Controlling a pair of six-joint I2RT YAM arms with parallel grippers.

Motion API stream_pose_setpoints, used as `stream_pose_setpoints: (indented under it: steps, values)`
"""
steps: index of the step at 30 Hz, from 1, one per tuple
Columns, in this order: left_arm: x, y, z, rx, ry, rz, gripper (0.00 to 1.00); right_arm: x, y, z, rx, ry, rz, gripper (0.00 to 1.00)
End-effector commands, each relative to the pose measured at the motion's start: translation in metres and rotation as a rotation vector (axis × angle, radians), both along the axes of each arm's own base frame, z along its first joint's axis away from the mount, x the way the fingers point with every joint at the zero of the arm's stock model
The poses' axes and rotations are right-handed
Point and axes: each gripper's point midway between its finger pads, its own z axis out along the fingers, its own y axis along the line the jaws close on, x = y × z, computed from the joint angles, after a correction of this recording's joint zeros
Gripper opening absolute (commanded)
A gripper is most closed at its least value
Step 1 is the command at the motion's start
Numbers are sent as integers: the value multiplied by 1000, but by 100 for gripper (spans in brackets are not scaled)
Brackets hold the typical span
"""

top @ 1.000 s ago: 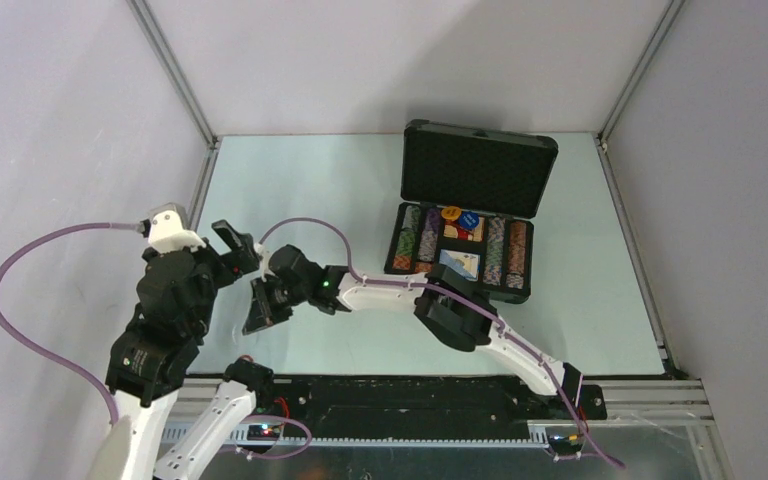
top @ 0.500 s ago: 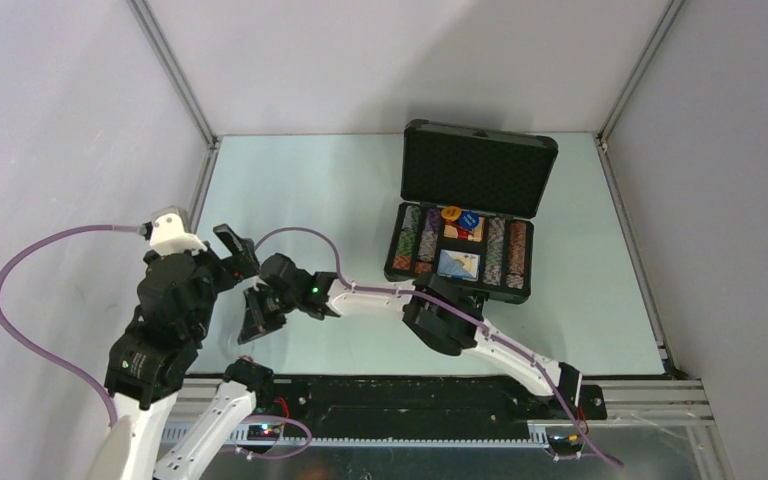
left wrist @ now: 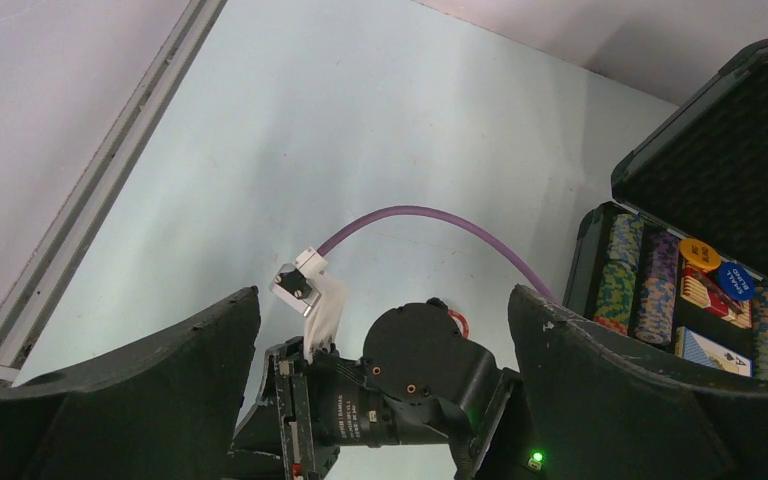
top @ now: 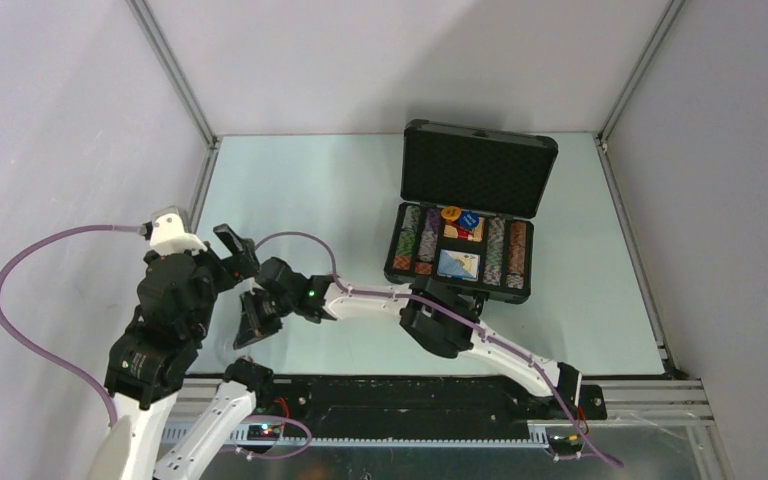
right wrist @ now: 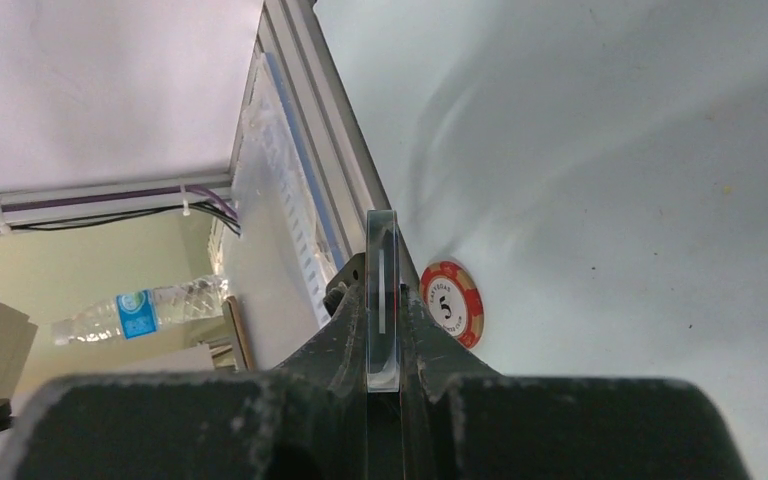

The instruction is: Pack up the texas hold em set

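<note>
Looks partway packed: case (top: 476,168) open at one o'clock, chip rows (left wrist: 620,270) and card box (left wrist: 702,292) seated inside. Right fingers (right wrist: 345,330) clenched on a clear slab (right wrist: 383,300) at seven o'clock, red-white chip (right wrist: 452,303) loose on the bench (top: 310,190) just beside. Left fingers (left wrist: 160,390) released, empty. Lid not yet shut.

A water bottle (right wrist: 145,310) sits beyond the table (right wrist: 610,150) — blue-labelled

I'm viewing the whole counter (top: 300,190) from overhead; left wrist is sharing the case (left wrist: 730,170), right is skimming low, probably edgeward.
</note>
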Motion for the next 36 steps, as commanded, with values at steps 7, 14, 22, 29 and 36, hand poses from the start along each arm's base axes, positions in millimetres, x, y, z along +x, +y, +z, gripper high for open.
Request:
stream_pose_setpoints:
  steps: [7,14,22,29,36]
  values:
    - [1,-2,4,-13,-11,-6,98,-11,-7,20,24,55,39,0]
    - [3,-3,2,-18,0,-5,99,-11,-21,18,10,31,63,0]
    - [4,-3,2,-17,3,1,98,3,-31,12,-44,-44,19,0]
    - [7,-3,0,-14,13,5,98,31,-52,4,-136,-124,-82,0]
    - [8,-3,-2,-13,21,5,98,64,-87,-9,-233,-171,-186,0]
